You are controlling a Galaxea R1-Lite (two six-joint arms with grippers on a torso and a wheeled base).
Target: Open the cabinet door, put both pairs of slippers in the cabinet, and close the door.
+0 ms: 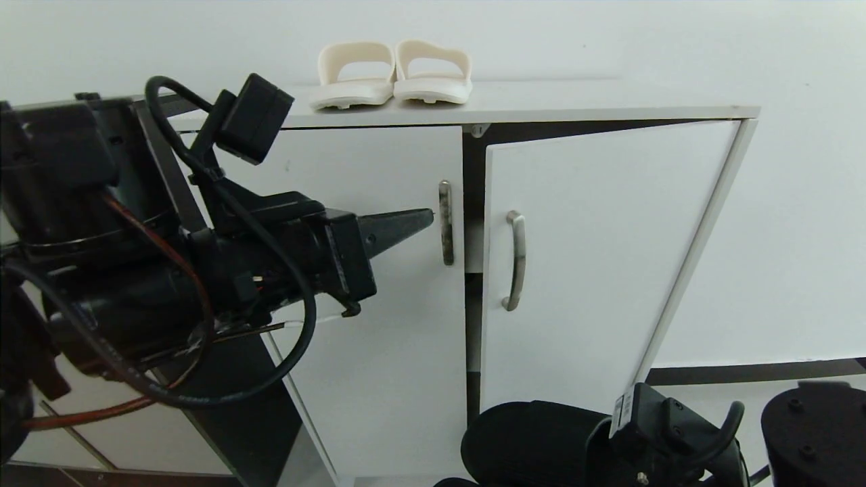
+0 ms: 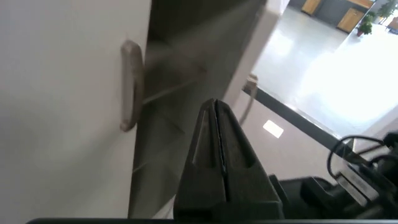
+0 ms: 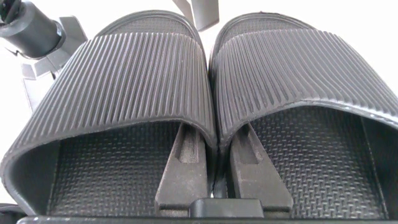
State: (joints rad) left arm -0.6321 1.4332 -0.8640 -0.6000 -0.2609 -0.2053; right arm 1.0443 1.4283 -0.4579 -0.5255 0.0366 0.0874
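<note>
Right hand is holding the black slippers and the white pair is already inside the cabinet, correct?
Not quite. The white pair is not inside: it sits on top of the cabinet, as the head view shows. The right hand does hold the black slippers.

No readable text, no numbers, no signs, small white sticker [image 1: 618, 410] illegible
</note>
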